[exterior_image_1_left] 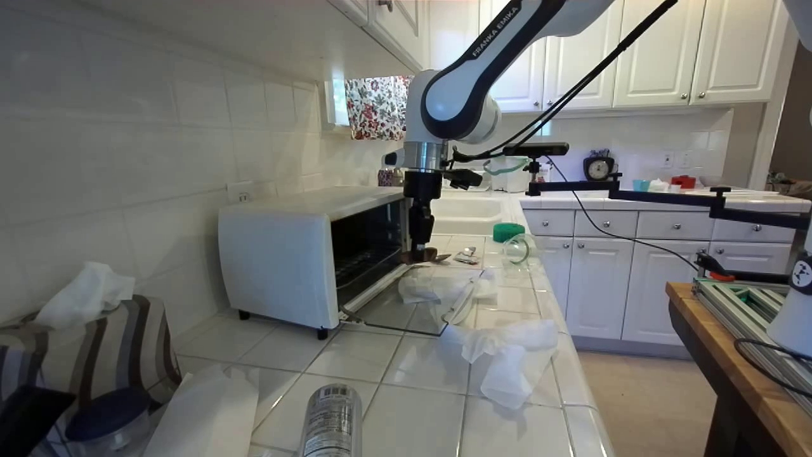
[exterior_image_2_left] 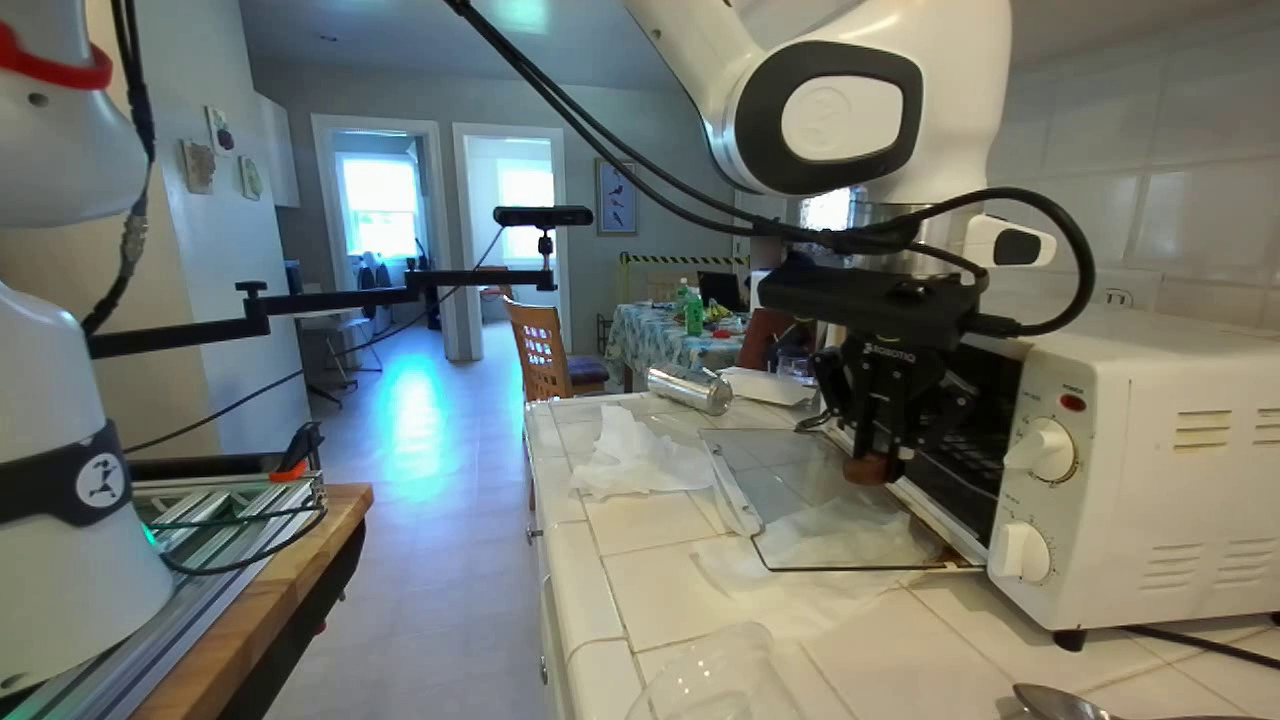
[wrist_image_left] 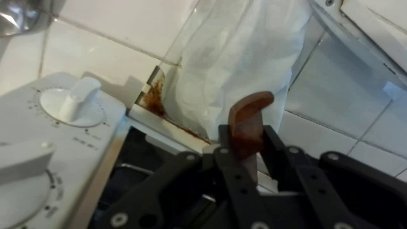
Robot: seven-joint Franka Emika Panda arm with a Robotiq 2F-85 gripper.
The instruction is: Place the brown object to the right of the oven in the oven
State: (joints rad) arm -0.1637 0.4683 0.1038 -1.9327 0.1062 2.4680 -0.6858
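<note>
Before the oven, tool downward.

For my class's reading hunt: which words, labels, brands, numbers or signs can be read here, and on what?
"FRANKA EMIKA" on the robot arm.
"ROBOTIQ" on the gripper.
A symbol in a white circle, no readable letters, on the robot base.
Too small or blurred to read:
print on the silver can;
markings on the oven;
the face of the black clock or scale.

Curved brown object before the boxy white toaster oven
In the black two-fingered gripper, it hangs above the lowered clear glass door; crumpled white tissue lies beside that on the white tiled counter.
</note>
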